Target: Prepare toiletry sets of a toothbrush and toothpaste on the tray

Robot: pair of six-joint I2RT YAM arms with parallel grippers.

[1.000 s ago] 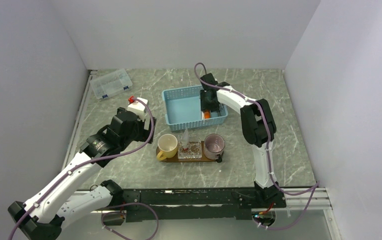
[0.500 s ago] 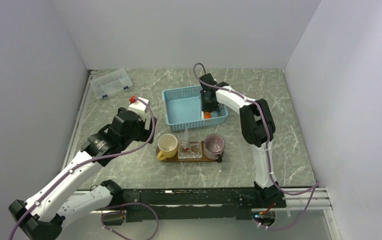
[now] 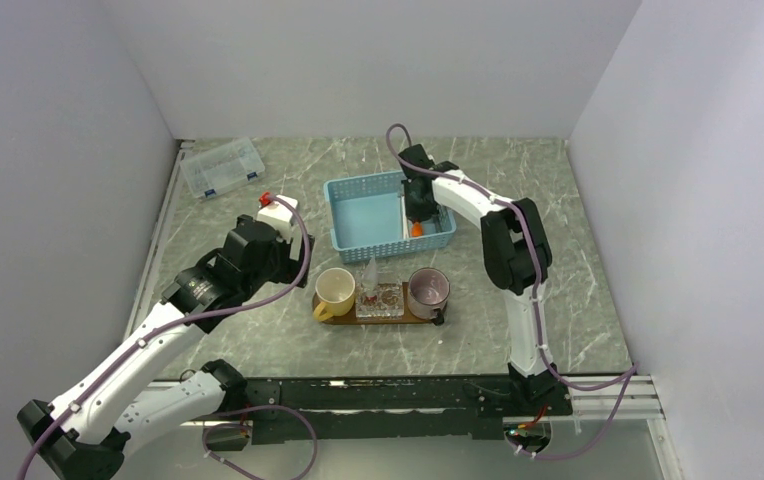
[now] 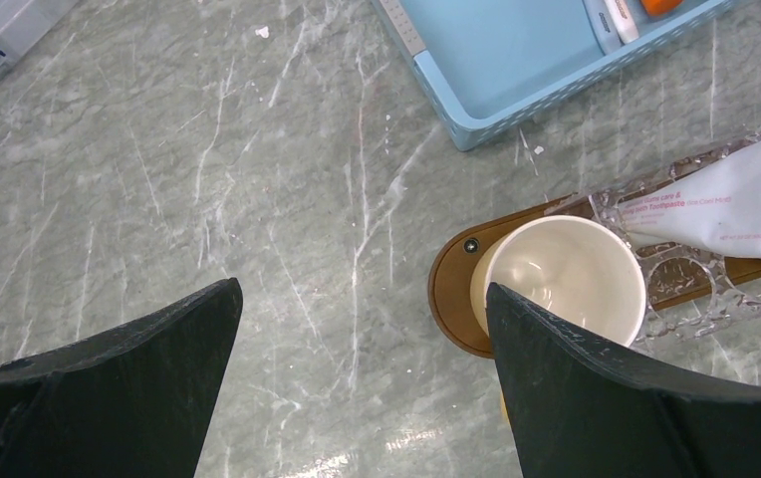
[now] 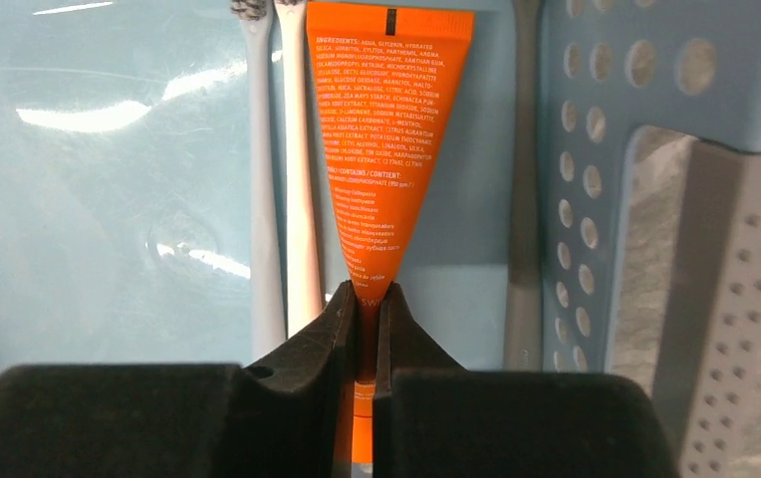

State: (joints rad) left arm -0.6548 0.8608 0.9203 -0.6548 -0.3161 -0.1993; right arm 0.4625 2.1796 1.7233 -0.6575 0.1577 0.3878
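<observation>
My right claw (image 5: 367, 299) is clenched on the narrow end of the orange toothpaste tube (image 5: 386, 129), which lies flat in the light-blue mesh basket (image 5: 596, 149). Toothbrushes lie just beside it, untouched. I judge that grip suits a lift toward the tray (image 4: 453, 289). My left claw (image 4: 359, 299) hangs spread over the bench (image 4: 207, 149), near the cream mug (image 4: 564, 279).
</observation>
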